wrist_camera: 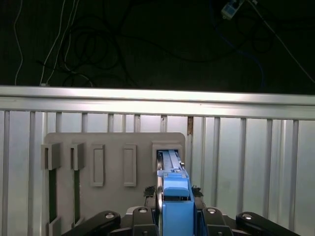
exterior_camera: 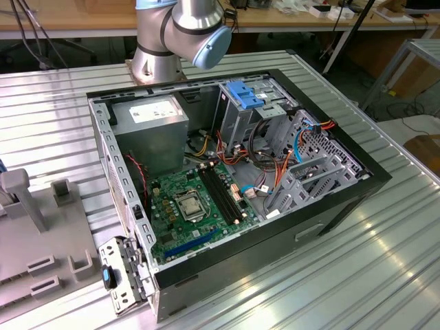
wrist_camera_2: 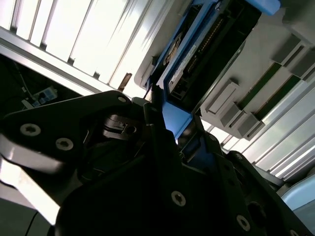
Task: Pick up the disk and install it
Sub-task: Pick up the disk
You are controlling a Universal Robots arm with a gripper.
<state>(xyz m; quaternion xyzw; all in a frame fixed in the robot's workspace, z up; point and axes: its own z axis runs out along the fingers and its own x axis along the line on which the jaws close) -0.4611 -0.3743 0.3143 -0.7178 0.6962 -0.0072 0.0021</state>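
Exterior view: the open computer case (exterior_camera: 316, 227) sits on the ribbed counter (exterior_camera: 385, 275), with counter strips showing on every side. A grey holder (exterior_camera: 27, 240) lies at the exterior view's left edge.

Second wrist view: your hand (wrist_camera_2: 172, 118) is closed on the disk (wrist_camera_2: 194, 54) by its blue carrier.

First wrist view: the disk stands in the holder's outermost slot, the hand tight on both its sides, the counter's edge just beyond.

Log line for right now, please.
phase: grasp | gripper: shut on the disk | disk: upright in grey holder slot, not lifted | PC case: open, disk not installed
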